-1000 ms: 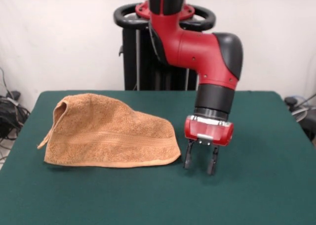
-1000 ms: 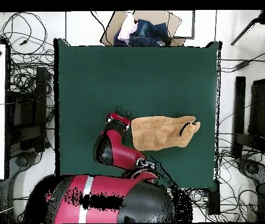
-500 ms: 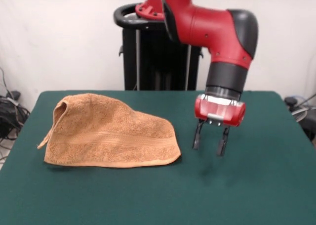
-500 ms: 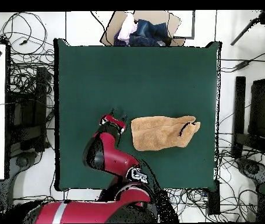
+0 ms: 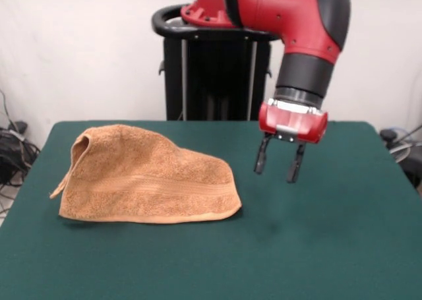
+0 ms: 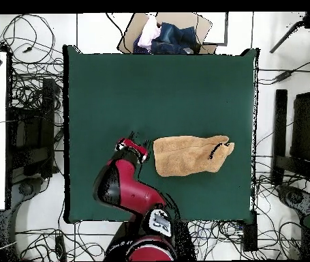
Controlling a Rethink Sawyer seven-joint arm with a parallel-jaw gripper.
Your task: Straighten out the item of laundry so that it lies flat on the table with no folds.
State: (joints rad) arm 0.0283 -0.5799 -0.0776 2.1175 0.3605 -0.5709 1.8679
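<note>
Towel (image 5: 148,178) lies folded and bunched on the green counter (image 5: 330,247). We see the gripper (image 5: 277,164) raised just beside the towel's border edge, fingers (image 5: 260,158) released and empty.

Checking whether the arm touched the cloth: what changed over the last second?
The tool rose from just above the table beside the towel, open and empty throughout. The towel stayed folded, in the same place and shape.

A robotics lab, by the look of it. A green table (image 6: 164,82) stands on a pale floor amid tangled cables (image 6: 31,89), with a robot arm (image 5: 290,23) on a black pedestal (image 5: 211,76) before a plain white wall (image 5: 79,49).
</note>
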